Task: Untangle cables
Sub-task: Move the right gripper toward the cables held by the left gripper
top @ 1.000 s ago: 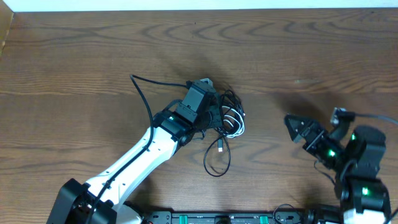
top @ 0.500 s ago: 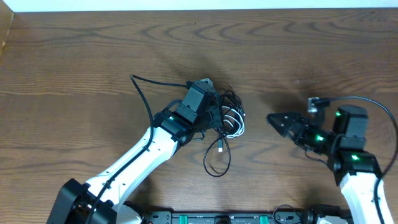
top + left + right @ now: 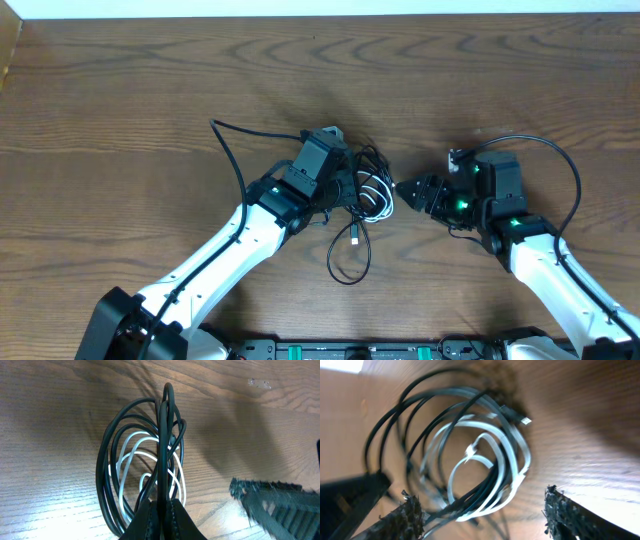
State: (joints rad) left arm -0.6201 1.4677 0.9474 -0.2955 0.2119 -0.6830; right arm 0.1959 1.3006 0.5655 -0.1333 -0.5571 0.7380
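The cables lie in a tangle at mid-table, black loops wound around a white one. My left gripper is shut on upright black strands of the tangle, and the white cable curls beside them. One black cable loops toward the front. My right gripper stands open at the tangle's right edge. In the right wrist view its fingers straddle the near rim of the white cable and the black cables without pinching them. A small plug sticks out.
The wooden table spreads around the tangle, with a white edge along the back. The left arm crosses the front left diagonally. The right arm reaches in from the front right, its own black wire arching above it.
My right gripper has swept left from the table's right side up to the tangle's right edge, and its jaws have narrowed somewhat. The left gripper and the cables have stayed still.
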